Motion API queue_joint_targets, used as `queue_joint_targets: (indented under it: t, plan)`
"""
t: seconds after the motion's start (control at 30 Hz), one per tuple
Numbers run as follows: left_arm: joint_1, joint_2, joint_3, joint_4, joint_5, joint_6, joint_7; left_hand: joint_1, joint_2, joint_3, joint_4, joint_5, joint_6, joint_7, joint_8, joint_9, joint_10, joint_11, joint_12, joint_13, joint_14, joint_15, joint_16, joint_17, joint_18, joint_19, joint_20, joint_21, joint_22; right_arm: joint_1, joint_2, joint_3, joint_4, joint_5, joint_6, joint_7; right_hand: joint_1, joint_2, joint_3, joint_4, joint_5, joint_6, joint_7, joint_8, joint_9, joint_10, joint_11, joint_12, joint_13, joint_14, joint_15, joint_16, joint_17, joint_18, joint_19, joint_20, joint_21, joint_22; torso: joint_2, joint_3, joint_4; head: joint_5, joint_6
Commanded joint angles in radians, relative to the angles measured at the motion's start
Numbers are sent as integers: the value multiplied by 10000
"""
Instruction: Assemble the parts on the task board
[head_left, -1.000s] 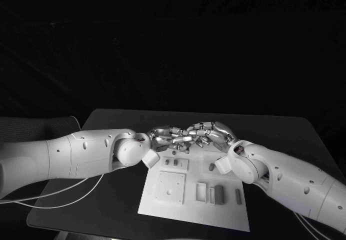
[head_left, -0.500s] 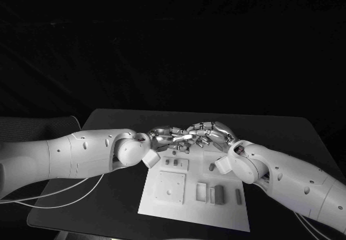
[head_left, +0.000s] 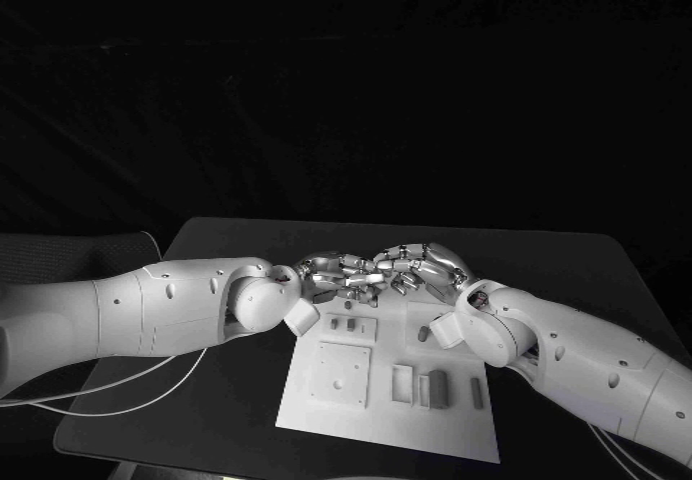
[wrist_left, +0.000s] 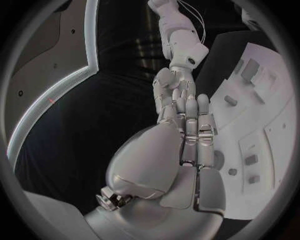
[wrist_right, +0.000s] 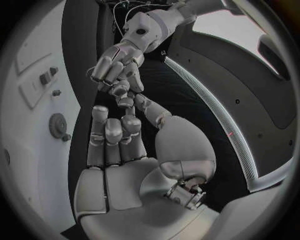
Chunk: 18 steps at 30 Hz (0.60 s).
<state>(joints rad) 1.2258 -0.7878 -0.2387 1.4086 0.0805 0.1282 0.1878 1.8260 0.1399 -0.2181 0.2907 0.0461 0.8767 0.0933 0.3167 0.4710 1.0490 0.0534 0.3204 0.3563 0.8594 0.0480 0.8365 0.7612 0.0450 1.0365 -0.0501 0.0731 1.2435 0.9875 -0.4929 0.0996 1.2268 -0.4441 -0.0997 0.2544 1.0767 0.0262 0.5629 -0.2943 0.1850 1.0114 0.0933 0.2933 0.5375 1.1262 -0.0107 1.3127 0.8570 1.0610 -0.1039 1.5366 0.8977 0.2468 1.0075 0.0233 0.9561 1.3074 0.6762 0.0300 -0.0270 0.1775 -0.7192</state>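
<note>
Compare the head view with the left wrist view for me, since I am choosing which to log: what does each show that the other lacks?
Head view alone: the whole task board on the black table, with grey parts lying flat along its near right portion, and both white arms reaching in.

Left wrist view alone: the left hand from behind its palm, fingers stretched out toward the right hand.

Both: the two hands meeting fingertip to fingertip above the board's far edge, left hand and right hand. Whether they pinch a part between them cannot be told.
</note>
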Motion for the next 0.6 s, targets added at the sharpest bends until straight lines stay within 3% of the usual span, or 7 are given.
queue_joint_targets:
  t: [0.03,0.6]
  plan:
    - [24,9,25,25,-30,90,272,-18,613,115,3,32,105,19,52,17,77,4,31,-12,43,-19,58,-11,45,63,-11,-15,-14,-25,-23,-12,-29,-123,184,-69,-25,79,64,13,28,104,54,114,151,-71,-12,69,17,-21,-68,47,17,150,-48,19,5,123,0,1,-1,4,4]
    - [25,-13,26,-25,6,82,235,-207,849,334,15,29,101,73,44,27,139,38,-1,-63,33,-14,54,-30,30,38,-13,-25,-30,-25,-90,-13,-17,-160,263,-94,-33,76,87,12,28,108,51,117,158,-70,-15,70,19,-22,-71,50,18,150,-50,17,8,125,0,-2,2,8,-9]
